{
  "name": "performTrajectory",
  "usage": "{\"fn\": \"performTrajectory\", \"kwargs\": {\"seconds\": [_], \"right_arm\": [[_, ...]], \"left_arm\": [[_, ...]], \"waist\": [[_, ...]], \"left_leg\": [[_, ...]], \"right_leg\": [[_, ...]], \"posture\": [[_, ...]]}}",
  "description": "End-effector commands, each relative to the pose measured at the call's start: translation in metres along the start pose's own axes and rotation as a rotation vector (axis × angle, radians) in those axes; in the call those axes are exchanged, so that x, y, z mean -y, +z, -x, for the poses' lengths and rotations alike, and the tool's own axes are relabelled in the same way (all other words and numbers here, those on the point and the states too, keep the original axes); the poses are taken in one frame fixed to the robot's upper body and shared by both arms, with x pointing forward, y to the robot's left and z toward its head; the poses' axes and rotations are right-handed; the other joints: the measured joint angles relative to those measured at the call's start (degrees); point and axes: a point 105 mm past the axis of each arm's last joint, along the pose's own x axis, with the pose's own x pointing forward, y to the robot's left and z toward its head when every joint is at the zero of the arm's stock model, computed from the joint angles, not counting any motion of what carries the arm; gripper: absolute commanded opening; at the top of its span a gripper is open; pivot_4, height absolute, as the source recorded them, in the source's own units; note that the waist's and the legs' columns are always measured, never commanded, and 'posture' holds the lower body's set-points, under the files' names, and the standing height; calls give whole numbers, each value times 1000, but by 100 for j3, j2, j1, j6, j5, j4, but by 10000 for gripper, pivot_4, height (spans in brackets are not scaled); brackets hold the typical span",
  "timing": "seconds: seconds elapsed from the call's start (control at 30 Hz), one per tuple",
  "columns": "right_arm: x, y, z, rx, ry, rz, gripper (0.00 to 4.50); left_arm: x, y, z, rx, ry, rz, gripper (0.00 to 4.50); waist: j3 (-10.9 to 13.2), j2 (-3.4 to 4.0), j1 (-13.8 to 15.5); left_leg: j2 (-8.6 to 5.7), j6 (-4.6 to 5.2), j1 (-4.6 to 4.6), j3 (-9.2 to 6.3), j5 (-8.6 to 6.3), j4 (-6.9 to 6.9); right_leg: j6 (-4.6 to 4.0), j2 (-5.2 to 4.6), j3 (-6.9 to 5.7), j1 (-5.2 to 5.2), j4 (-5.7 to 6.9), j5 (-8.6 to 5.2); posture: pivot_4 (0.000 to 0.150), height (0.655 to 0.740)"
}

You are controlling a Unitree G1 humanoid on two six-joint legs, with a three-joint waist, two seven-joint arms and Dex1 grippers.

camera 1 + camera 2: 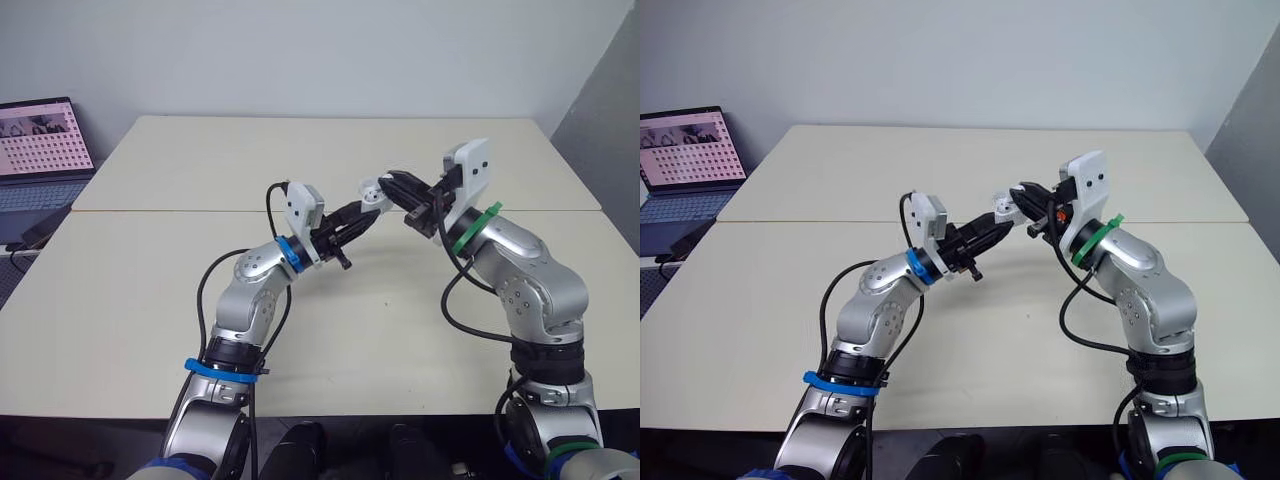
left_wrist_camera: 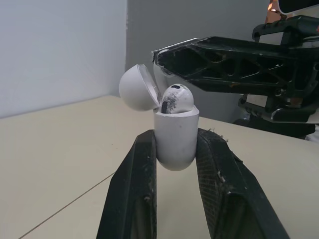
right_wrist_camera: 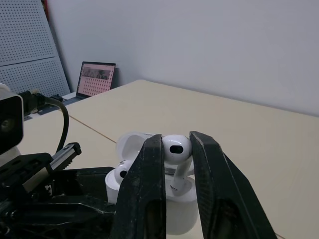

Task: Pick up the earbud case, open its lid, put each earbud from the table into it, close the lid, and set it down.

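Note:
My left gripper point(image 2: 177, 149) is shut on the lower body of the white earbud case point(image 2: 174, 127), held upright above the middle of the table. The lid point(image 2: 137, 89) stands open, tipped back. One white earbud point(image 2: 175, 98) sits in a slot of the case. My right gripper point(image 3: 177, 144) reaches in from the right and is shut on the second earbud point(image 3: 174, 148). That earbud hangs right over the open case point(image 3: 112, 183), its stem pointing down into the mouth. In the left eye view the two grippers meet at the case point(image 1: 372, 193).
Two cream tables point(image 1: 300, 330) are pushed together, with a seam running across under the grippers. An open laptop point(image 1: 40, 150) stands off the far left edge, with cables point(image 1: 25, 240) beside it. A grey wall lies behind.

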Motion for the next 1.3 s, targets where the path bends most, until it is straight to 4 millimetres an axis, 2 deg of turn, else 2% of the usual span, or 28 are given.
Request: {"fn": "performTrajectory", "kwargs": {"seconds": [0.03,0.43,0.63,0.73,0.83,0.97,1.13,1.3], "right_arm": [[-1,7,0,26,0,45,3833],[-11,-3,7,-5,58,59,3833],[-13,4,7,7,69,39,24375],[-12,13,12,25,85,38,24375],[-12,27,25,48,136,-13,24375],[0,41,38,40,144,-59,24375],[34,42,35,-9,42,-17,24375],[38,45,28,7,46,13,24375]], "left_arm": [[7,19,-4,62,-40,-42,7426],[6,18,-4,60,-39,-47,7426],[6,16,-4,56,-43,-46,7426],[6,16,-4,55,-42,-46,7426],[5,13,-2,45,-41,-48,7426],[5,9,2,18,-66,-73,7426],[8,9,1,16,-89,-75,7426],[7,10,2,16,-84,-75,7426]], "waist": [[0,0,0],[0,0,2],[0,0,5],[0,0,5],[0,0,15],[0,0,24],[0,0,20],[0,0,13]], "left_leg": [[0,0,0,0,0,0],[0,2,0,-1,-1,0],[0,2,0,-1,-1,0],[0,2,0,0,-1,0],[0,5,-1,-1,-3,0],[0,10,-1,-1,-6,0],[1,11,0,2,-6,0],[2,10,0,5,-6,-1]], "right_leg": [[0,0,0,0,0,0],[0,0,0,0,-1,0],[0,0,0,0,-1,0],[0,0,0,1,-1,0],[0,0,0,1,-3,0],[0,0,-2,3,-4,0],[0,0,-2,3,-5,0],[0,-1,0,3,-5,0]], "posture": [[1500,7400],[1500,7400],[1500,7400],[1500,7400],[1500,7400],[1500,7400],[1500,7400],[1500,7400]]}}
